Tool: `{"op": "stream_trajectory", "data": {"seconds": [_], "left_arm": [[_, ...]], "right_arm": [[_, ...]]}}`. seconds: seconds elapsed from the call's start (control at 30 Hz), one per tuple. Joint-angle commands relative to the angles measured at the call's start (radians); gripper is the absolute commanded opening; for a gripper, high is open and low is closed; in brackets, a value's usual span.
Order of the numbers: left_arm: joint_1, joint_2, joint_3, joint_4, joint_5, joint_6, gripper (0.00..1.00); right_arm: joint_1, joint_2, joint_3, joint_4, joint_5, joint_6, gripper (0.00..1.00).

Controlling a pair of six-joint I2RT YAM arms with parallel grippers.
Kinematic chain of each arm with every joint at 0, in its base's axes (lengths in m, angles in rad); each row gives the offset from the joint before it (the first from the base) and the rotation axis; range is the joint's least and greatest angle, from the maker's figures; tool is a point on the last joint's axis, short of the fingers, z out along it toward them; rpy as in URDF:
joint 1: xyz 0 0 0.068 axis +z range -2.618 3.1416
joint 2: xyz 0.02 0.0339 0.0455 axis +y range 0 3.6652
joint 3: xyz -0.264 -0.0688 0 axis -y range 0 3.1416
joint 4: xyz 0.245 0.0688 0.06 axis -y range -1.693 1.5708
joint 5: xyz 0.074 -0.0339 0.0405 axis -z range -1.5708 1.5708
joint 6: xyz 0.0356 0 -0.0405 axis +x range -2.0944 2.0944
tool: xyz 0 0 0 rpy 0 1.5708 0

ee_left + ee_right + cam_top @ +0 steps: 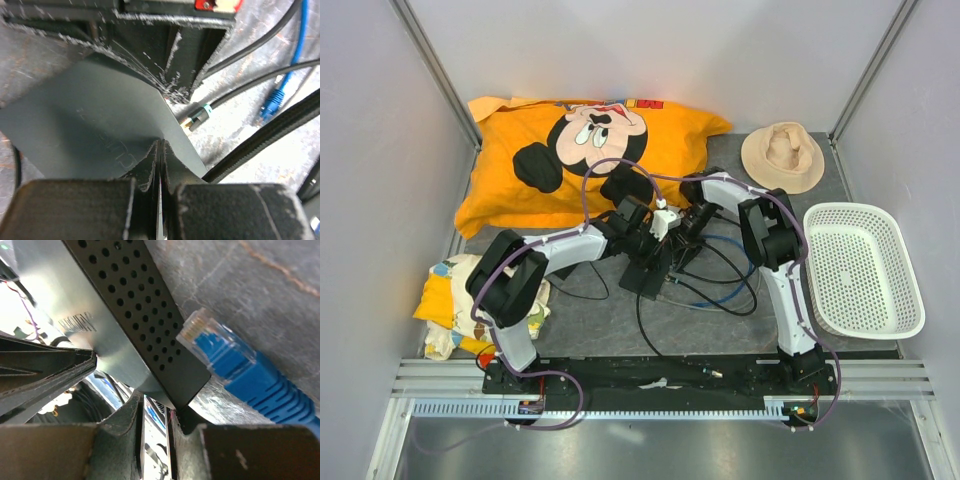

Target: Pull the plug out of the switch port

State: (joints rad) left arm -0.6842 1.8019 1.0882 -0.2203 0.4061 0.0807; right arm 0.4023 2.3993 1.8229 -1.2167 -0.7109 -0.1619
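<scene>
The switch (642, 272) is a flat black box on the grey mat between the two arms. My left gripper (652, 238) is shut, its tips (161, 145) resting on the switch's matte top face (85, 120). My right gripper (159, 405) stands at the switch's corner with a narrow gap and that corner between the fingers. Its right finger (200, 425) touches that corner. The perforated side (145, 325) faces the right wrist view. A blue plug (225, 357) lies loose on the mat beside it. A teal-booted plug (197, 115) also lies loose. The ports are hidden.
Black and blue cables (720, 275) loop over the mat right of the switch. An orange cartoon pillow (590, 150) lies at the back and a tan hat (782, 155) at the back right. A white basket (850, 208) stands right; folded cloth (445, 295) lies left.
</scene>
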Motion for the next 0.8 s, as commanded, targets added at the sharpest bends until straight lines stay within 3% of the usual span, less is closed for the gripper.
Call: {"op": "stream_trajectory", "data": {"seconds": [0.0, 0.5, 0.77], "left_arm": [[-0.021, 0.039, -0.022, -0.067, -0.191, 0.019, 0.02], [-0.029, 0.059, -0.027, -0.048, -0.191, -0.010, 0.02], [-0.029, 0.044, -0.019, -0.048, -0.165, 0.033, 0.02]], "right_arm": [[0.015, 0.107, 0.030, 0.263, 0.493, -0.142, 0.00], [0.015, 0.075, -0.028, 0.272, 0.476, -0.113, 0.00], [-0.006, -0.132, -0.065, 0.266, 0.441, -0.146, 0.00]]}}
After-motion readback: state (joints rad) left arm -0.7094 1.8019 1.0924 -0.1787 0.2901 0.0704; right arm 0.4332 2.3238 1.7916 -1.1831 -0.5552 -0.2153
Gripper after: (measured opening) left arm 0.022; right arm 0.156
